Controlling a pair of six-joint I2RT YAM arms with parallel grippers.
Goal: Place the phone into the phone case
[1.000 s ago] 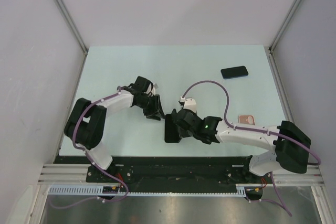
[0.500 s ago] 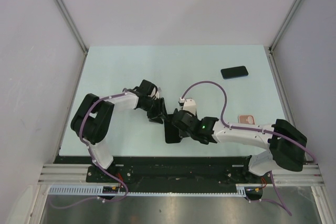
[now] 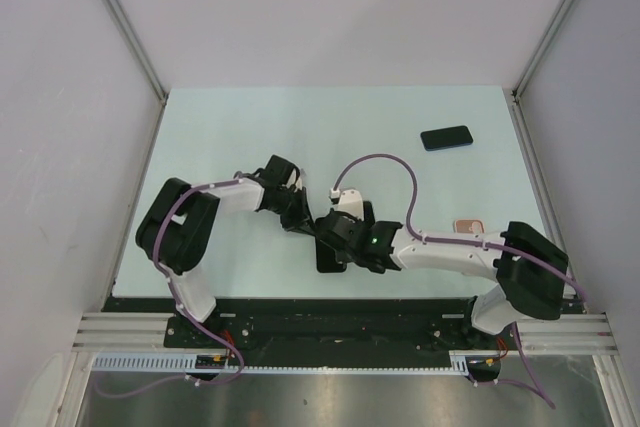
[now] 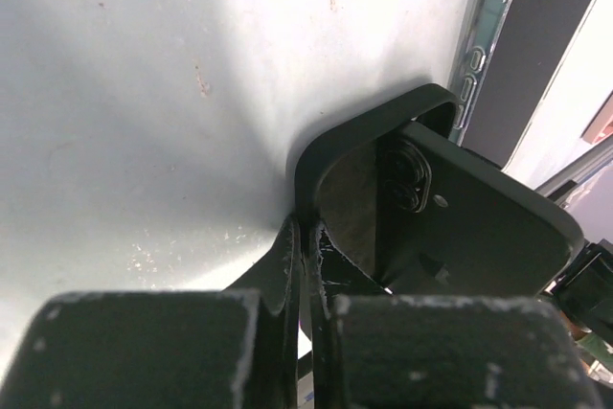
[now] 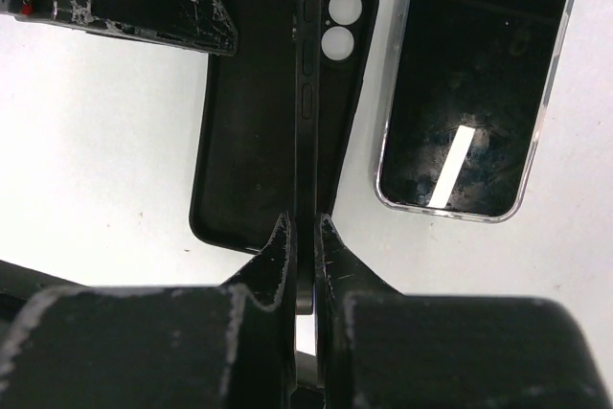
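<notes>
phone (image 5: pixel 305 93) on edge in the open case (image 5: pixel 239 170), mid tabletop (image 3: pixel 250 127). Right hand (image 5: pixel 305 227) clamped tight on the phone. Left hand (image 4: pixel 306 237) pinching the case's corner rim. Clear-cased phone (image 5: pixel 474 93) just beside.

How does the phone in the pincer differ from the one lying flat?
The gripped phone stands on edge over the black case, in the right pincer; the other phone lies flat, screen up. The gripped phone's edge is black; the other phone's rim is silvery. Both are slim.

Pale green table (image 3: pixel 230 137), black phone case (image 5: pixel 259 122) lying flat, clear-rimmed phone (image 5: pixel 479 83) beside it, dark phone (image 3: pixel 446 137) far right, pink item (image 3: pixel 470 227).
</notes>
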